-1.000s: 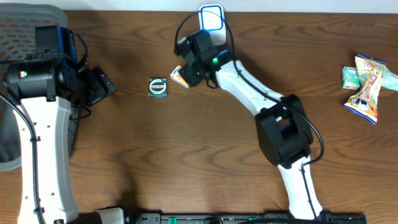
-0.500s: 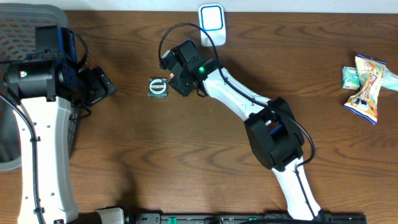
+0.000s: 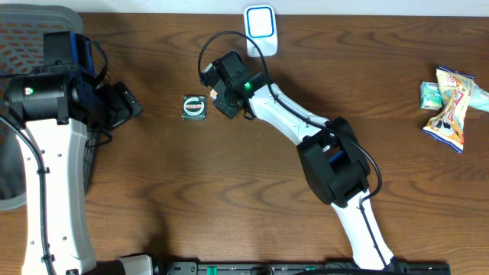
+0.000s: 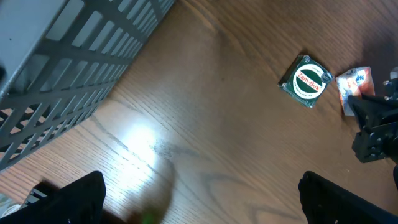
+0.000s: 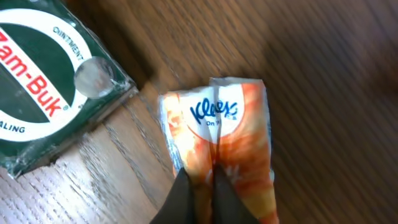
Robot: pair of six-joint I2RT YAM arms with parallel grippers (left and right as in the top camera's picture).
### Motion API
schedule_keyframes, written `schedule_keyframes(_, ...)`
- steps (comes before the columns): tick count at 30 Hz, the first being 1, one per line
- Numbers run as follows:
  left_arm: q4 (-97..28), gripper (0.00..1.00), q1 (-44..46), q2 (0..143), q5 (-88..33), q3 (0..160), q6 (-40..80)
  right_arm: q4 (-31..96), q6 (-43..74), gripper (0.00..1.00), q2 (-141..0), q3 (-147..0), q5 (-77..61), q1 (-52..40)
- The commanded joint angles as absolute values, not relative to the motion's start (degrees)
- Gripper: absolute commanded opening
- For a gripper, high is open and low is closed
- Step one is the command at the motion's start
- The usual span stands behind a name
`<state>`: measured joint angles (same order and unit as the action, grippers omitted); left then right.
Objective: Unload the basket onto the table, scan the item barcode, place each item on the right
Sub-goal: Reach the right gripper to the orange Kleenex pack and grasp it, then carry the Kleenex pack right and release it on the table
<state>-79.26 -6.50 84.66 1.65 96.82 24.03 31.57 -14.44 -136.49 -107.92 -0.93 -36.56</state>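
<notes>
The wooden table (image 3: 229, 198) carries a grey mesh basket (image 4: 74, 68) far left of the Zam-Buk tin (image 3: 195, 107). The left gripper (image 4: 205, 199), left of the tin, stands wide open and empty. The right gripper (image 5: 200, 193) is closed tight, tips meeting on the seam of the Kleenex pack (image 5: 217, 137); whether they pinch it cannot be told. The pack lies just right of the tin. The scanner (image 3: 260, 23) stands beyond the tin to its right, and the snack packets (image 3: 449, 103) lie far right.
</notes>
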Motion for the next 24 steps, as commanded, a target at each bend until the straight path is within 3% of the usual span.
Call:
schedule_keyframes(1,-79.4,0.97,-6.6,85.0,2.0,96.6,24.3,35.8,-10.6,0.01,-137.8,-107.0,1.8,-36.3)
schedule_keyframes(6,-79.4,0.98,-6.6,85.0,2.0,96.6,24.3,46.5,-6.0,0.01,-133.7,-107.0,-2.1,-35.2)
schedule_keyframes(12,-79.4,0.97,-6.6,85.0,2.0,96.6,24.3,61.5,-6.0,0.01,-127.4,-107.0,-25.5,-31.8)
schedule_keyframes(13,-79.4,0.98,-6.6,85.0,2.0,96.6,24.3,66.1,-6.6,0.01,-126.8,-107.0,-34.3,-30.5)
schedule_keyframes(17,-79.4,0.98,-6.6,85.0,2.0,96.6,24.3,76.8,-14.5,0.01,-126.7,-107.0,-47.9,-26.5)
schedule_keyframes(24,-79.4,0.98,-6.6,85.0,2.0,96.6,24.3,81.6,-22.3,0.01,-126.7,-105.3,-57.5,-19.4)
